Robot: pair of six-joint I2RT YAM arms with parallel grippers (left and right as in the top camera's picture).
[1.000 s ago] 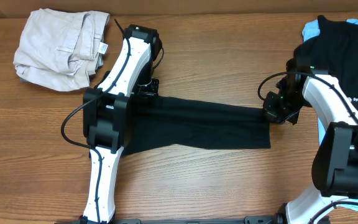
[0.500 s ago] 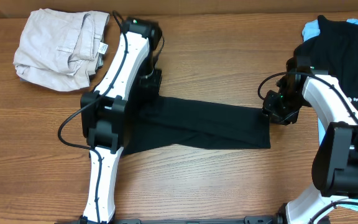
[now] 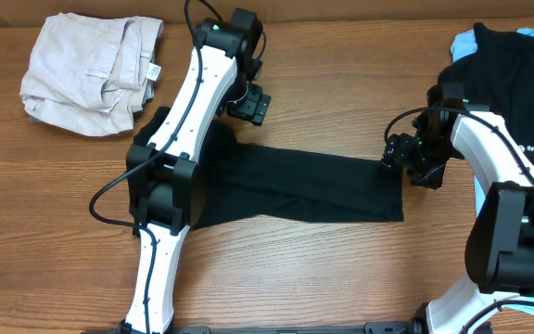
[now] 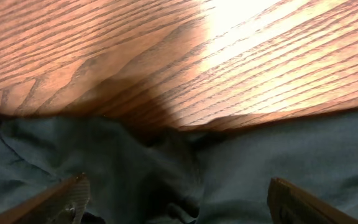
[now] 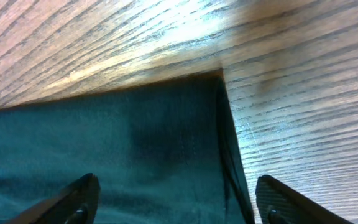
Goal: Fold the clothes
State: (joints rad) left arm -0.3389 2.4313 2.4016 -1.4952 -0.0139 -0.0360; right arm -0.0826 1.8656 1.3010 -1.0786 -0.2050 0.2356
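Seen from overhead, with the far edge as 12 o'clock, the wooden worktop [image 3: 323, 269] is bare along 6 o'clock between the two arm bases. It is bare again toward 12 o'clock, between the left arm and the pile on the right.

The black T-shirt [image 3: 313, 186] lies flat across the centre as a long folded band running from 9 to 3 o'clock. Its upper edge is straight except near the left arm, where the fabric bulges toward 11 o'clock, and its 3 o'clock end is squarely cut. The lower edge is straight too, except near the left arm, where the fabric sags out toward 7 o'clock.

At 2 o'clock a black shirt with a white logo [image 3: 517, 83] is heaped against the worktop's edge. A light-blue garment [image 3: 466, 42] peeks out from under its 11 o'clock side. The beige trousers [image 3: 82, 74] sit bunched at 10 o'clock, almost touching the band's upper left end.

The left tool [image 3: 248, 104] sits toward 12 o'clock of the band's left end. In its wrist view its fingers [image 4: 73, 196] are spread wide over dark fabric and grip nothing, with bare wood beyond the cloth's edge.

The right tool [image 3: 395, 153] is at the band's upper right corner. In its wrist view its fingers [image 5: 82, 193] are likewise wide apart and empty, and the fabric's corner shows between them.
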